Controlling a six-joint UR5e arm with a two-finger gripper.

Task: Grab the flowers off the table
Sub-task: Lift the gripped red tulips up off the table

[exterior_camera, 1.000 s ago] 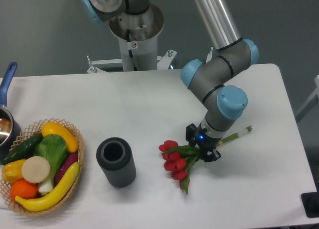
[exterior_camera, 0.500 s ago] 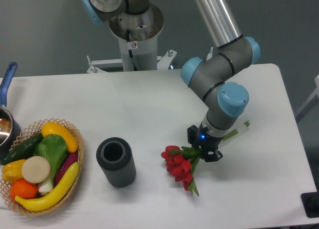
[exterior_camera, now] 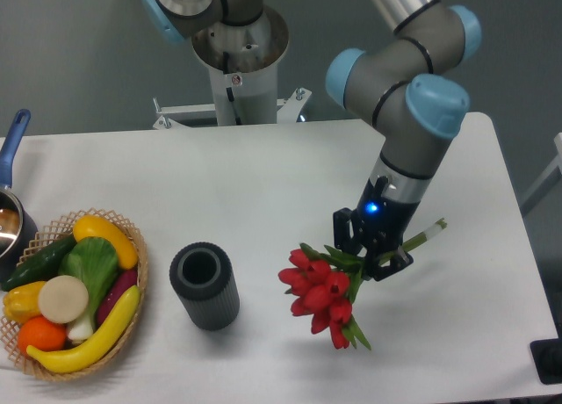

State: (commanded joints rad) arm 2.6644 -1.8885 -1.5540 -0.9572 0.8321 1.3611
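The flowers (exterior_camera: 320,294), a bunch of red tulips with green leaves, hang lifted above the white table (exterior_camera: 263,184) at the right of centre. Their heads droop down to the left, and the green stems stick out to the upper right past the wrist. My gripper (exterior_camera: 371,257) is shut on the stems just behind the leaves. The black fingers hide the gripped part of the stems.
A dark grey ribbed cylinder vase (exterior_camera: 205,286) stands upright left of the flowers. A wicker basket (exterior_camera: 133,246) of colourful vegetables sits at the table's left edge, with a blue-handled pot (exterior_camera: 12,220) behind it. The arm's base (exterior_camera: 237,57) rises at the back.
The gripper has risen with the flowers, lifting the bunch off the table. The tulip heads now hang higher above the table, and the arm's elbow has moved up.
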